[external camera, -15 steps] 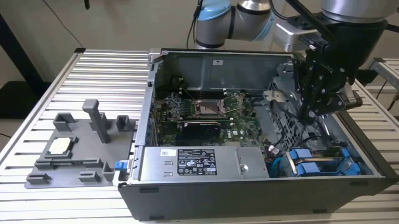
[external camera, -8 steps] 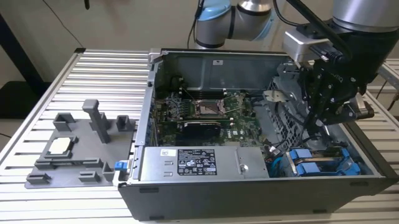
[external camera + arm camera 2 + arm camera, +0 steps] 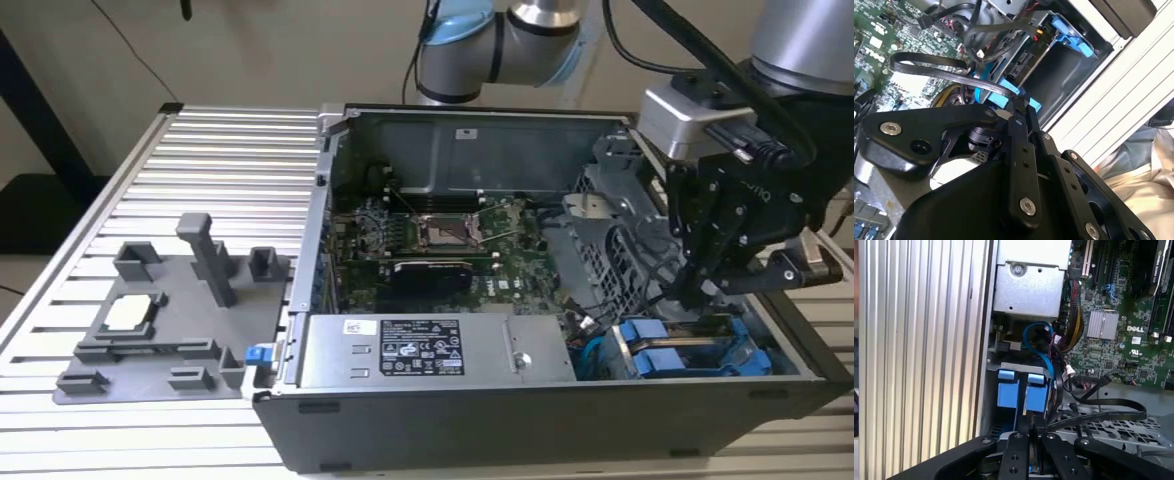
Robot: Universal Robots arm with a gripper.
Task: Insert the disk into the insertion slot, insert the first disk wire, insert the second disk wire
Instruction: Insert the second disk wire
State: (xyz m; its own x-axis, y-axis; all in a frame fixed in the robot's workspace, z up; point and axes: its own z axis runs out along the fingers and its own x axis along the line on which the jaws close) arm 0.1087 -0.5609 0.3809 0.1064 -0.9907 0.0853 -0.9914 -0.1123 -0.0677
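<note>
You see two blue-carrier drives (image 3: pixel 674 352) seated in the drive cage (image 3: pixel 627 240), at the case's (image 3: pixel 534 420) five o'clock; gripper (image 3: pixel 1030 432) pinches a flat black wire (image 3: pixel 1099 416).

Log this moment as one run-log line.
gripper: shut on flat black cable | cable: loops toward the green board | position: above blue-carrier drives | drives: two seated in cage | case: open

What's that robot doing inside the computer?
The gripper is reaching into the open computer case, right above two blue disk carriers already sitting in their bay. In both wrist views its fingers are pinched on a flat black wire that loops over toward the green board.
</note>
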